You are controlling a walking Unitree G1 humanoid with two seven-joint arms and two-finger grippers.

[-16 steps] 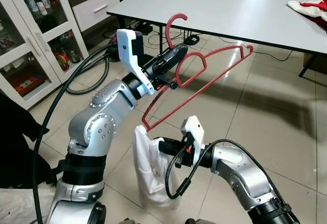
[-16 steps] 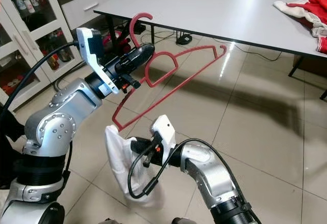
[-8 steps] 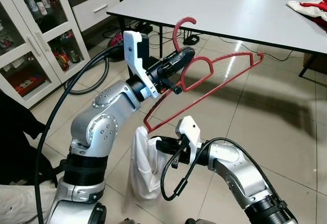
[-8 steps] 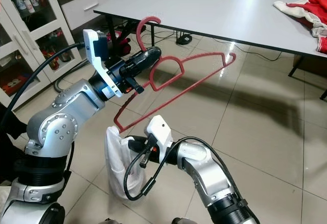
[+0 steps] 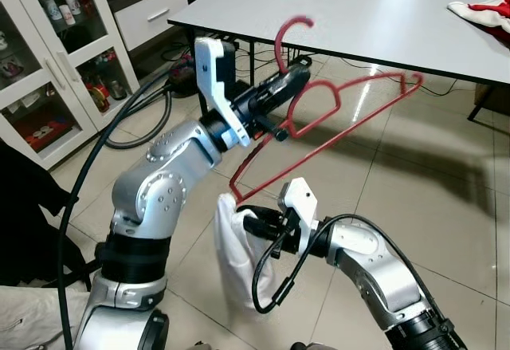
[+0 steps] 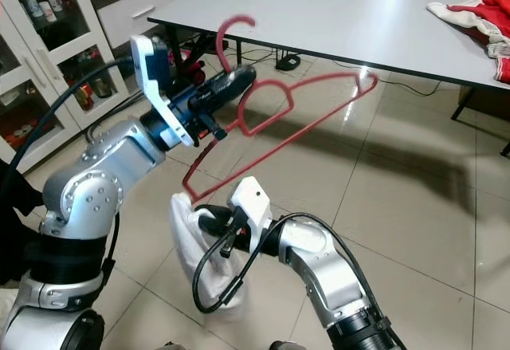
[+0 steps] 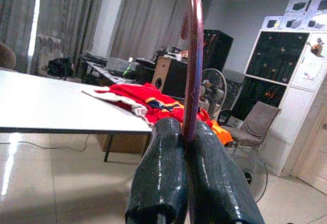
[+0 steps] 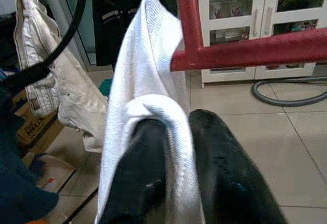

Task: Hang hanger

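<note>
Spanning the top of the frame: grey tabletop (image 5: 374, 11), red clothes (image 5: 482, 9) heaped at its far right corner, glass-fronted cabinet (image 5: 48, 55) at upper left, black hose (image 5: 147, 115) coiled on the tiled floor below. Held mid-frame, tilted, hook uppermost: red hanger (image 5: 335, 127), left pincer (image 5: 288, 75) pressed together on its neck. Pinched lower centre by the right pincer (image 5: 251, 221): white cloth (image 5: 235, 254), draped at the hanger's low end. Probably mid-dressing; next, likely draw the cloth along the bar. No rail visible; tabletop edge close to the hook.
</note>
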